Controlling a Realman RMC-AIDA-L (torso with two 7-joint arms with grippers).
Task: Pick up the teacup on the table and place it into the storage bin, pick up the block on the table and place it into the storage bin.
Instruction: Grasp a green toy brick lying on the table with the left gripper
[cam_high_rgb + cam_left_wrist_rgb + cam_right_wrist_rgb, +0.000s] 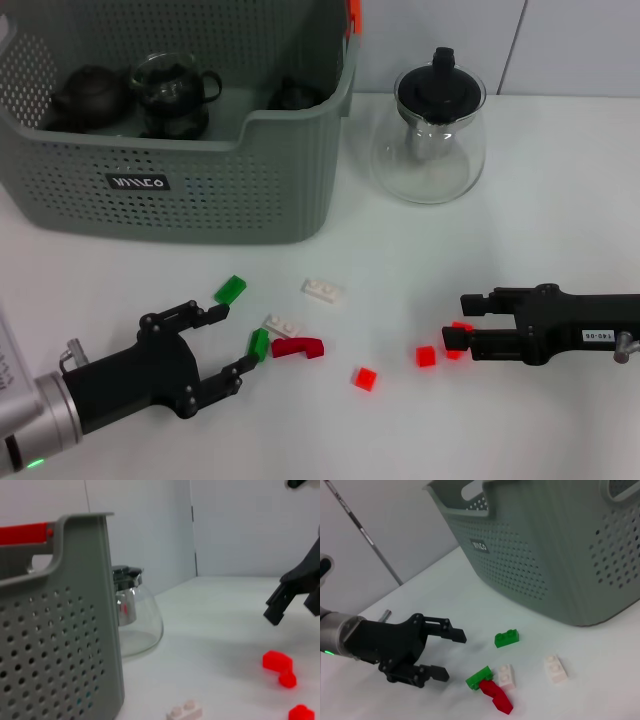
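- 2 grippers low over table point(560, 250), nearest the robot. Left gripper point(228, 340) reaches in from near-left, fingers spread wide, holding nothing; 1 fingertip just beside green block point(259, 344).
- Right gripper point(467, 327) lies horizontal, pointing inward; fingers apart w/ small red block point(458, 340) at tips, can't tell if gripped.
- Mid-table: dark red piece point(299, 347), 2 white bricks point(323, 291), 2nd green block point(230, 289), 2 red blocks point(425, 356).
- Far: storage bin point(220, 185) back-left, dark teaware inside; glass teapot point(428, 125) beside it.
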